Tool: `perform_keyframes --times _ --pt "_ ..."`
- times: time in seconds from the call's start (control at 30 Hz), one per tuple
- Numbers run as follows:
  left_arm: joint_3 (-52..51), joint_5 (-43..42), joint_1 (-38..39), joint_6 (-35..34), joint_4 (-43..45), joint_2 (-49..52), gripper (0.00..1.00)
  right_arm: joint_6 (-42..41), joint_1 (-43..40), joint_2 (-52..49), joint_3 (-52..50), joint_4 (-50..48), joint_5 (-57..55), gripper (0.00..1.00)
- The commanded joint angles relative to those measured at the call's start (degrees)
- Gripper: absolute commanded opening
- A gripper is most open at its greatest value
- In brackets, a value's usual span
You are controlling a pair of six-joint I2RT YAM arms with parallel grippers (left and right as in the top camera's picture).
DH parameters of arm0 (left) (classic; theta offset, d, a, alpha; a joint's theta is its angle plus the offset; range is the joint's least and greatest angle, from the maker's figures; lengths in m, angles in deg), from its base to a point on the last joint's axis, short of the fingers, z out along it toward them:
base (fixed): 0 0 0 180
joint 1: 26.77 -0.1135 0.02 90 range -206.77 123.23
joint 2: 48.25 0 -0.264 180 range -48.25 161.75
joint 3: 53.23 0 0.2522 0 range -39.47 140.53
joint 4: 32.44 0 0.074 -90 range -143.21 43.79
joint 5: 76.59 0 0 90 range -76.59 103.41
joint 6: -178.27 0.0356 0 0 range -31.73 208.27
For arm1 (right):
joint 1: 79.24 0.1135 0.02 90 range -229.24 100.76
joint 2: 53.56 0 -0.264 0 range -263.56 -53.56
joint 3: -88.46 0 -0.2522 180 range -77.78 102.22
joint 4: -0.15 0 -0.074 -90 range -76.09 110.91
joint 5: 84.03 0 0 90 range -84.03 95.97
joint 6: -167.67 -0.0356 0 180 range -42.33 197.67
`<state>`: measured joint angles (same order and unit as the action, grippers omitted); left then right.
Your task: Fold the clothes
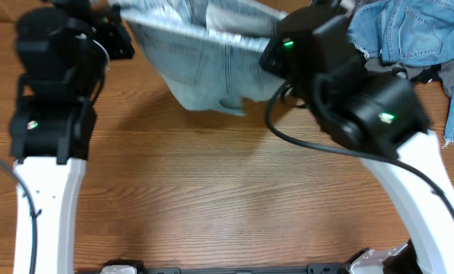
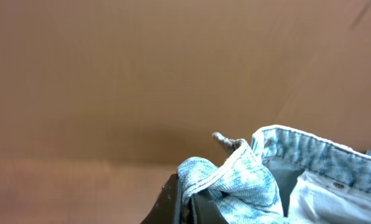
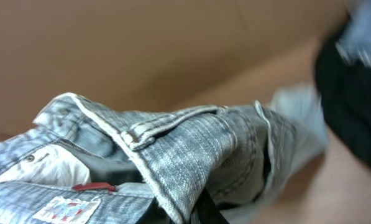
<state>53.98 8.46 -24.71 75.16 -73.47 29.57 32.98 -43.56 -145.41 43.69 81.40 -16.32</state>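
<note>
Left gripper (image 2: 186,203): clamped on a bunched waistband corner of the pale blue trousers (image 1: 204,65), upper left of the overhead frame. Right gripper (image 3: 201,210): clamped on the same waistband, upper centre-right. Trousers: slung between both grippers at top centre, over the wooden table (image 1: 227,183). Mid-blue denim garment (image 1: 409,34): heaped, upper right corner.

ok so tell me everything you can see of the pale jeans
The pale jeans are washed light-blue denim with stitched seams, a waistband, white pocket lining and a patch label inside. They hang lifted by the waistband, stretched between the left gripper and right gripper, both shut on the fabric, the legs drooping in a bunch towards the wooden table.
</note>
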Motion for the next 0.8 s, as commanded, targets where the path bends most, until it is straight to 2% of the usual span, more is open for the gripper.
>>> perform_keyframes --times 0.0,0.17,0.27,0.4,0.57,0.7,0.77 --pt "9.77 13.22 -2.36 5.92 0.81 -0.7 0.04 12.68 -2.71 4.09 9.25 -2.08 -7.43 0.04" --pt "19.1 15.13 -2.36 7.52 -1.53 -0.7 0.04 18.1 -2.71 4.09 14.14 -6.8 -7.43 0.04" --pt "23.04 16.17 -2.36 9.31 -6.71 -0.7 0.04 19.98 -2.71 4.09 15.17 -8.37 -7.43 0.04" --pt "23.76 16.28 -2.34 9.29 -13.66 -0.44 0.04 20.74 -2.71 2.51 15.15 -6.14 -7.45 0.04" --pt "23.76 16.28 0.2 10.49 -17.64 2.62 0.04 20.68 -3.63 -0.61 15.15 -6.14 -7.69 0.04" --pt "23.78 16.17 4.2 15.76 -13.05 7.82 0.04 19.19 -4.98 -2.84 15.15 -10.21 -11.93 0.04" --pt "23.78 11.28 5.92 20.9 -2.51 12.48 0.04 19.23 -5.84 -3.43 15.15 -14.38 -17.9 0.04"
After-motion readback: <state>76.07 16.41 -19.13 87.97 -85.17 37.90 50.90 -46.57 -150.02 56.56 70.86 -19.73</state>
